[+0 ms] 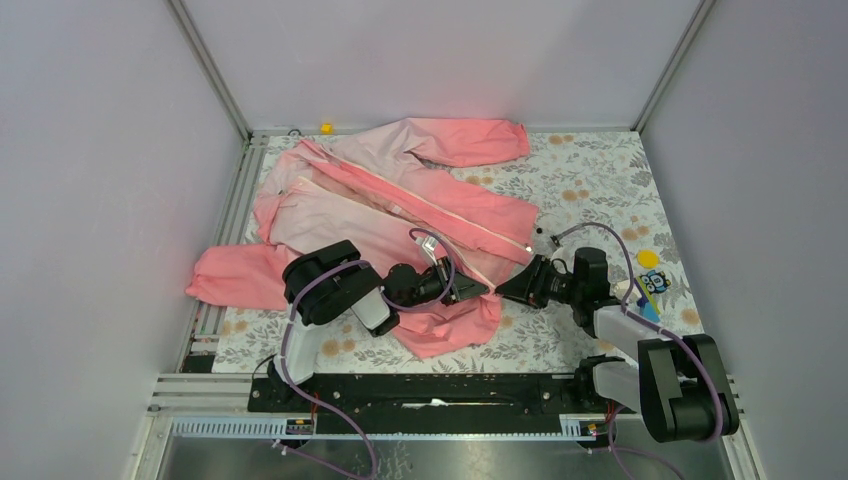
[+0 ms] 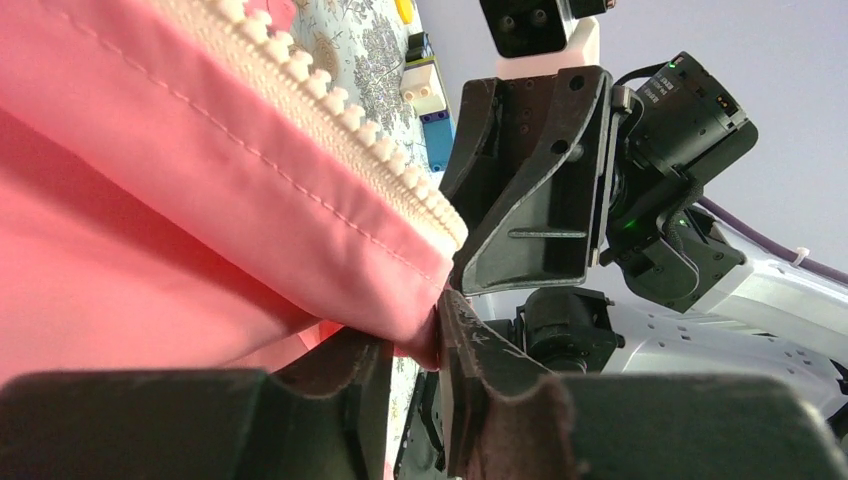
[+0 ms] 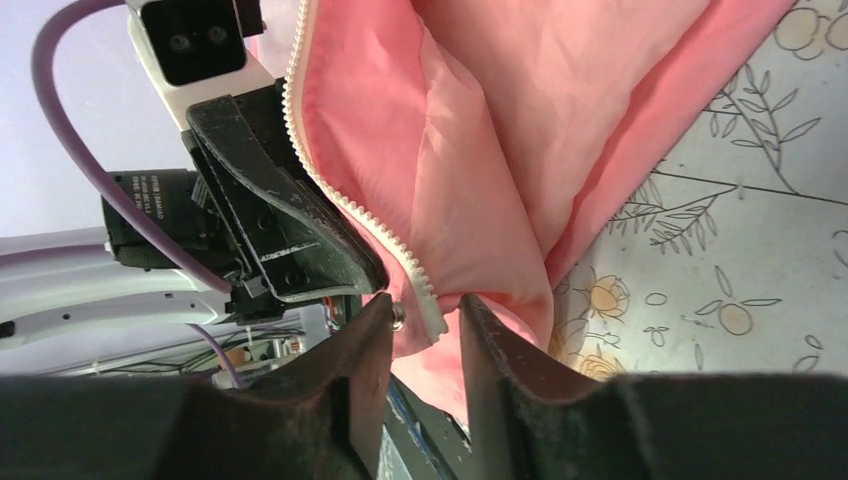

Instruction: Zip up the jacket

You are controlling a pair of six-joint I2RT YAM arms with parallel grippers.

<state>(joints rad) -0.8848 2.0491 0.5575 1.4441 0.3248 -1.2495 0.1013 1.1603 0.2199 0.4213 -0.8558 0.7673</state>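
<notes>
The thin pink fabric jacket (image 1: 400, 200) lies unzipped on the worktop (image 1: 600, 180), its zipper (image 3: 350, 205) running diagonally away. Left gripper (image 2: 437, 330) jaws pinch its hem corner; right gripper (image 3: 428, 320) jaws straddle the zipper end, unclosed.

Over the left and middle of the table (image 1: 590, 190): the jacket (image 1: 400, 200), met at its near hem by both grippers.

One sleeve out toward the far right, the other off to the left rail, the zipper (image 1: 470, 222) running from far left to near right. At the hem corner, left gripper (image 1: 470, 292) from the left and right gripper (image 1: 505, 288) from the right, tips facing, close together. Hem corner pinched between the left fingers (image 2: 490, 370); zipper end between the spread right fingers (image 3: 495, 360). Near the table's right edge, a small disc (image 1: 649, 258), toy blocks (image 1: 655, 283) just nearer. At the far rail, behind the jacket, one small piece (image 1: 326, 127).
</notes>
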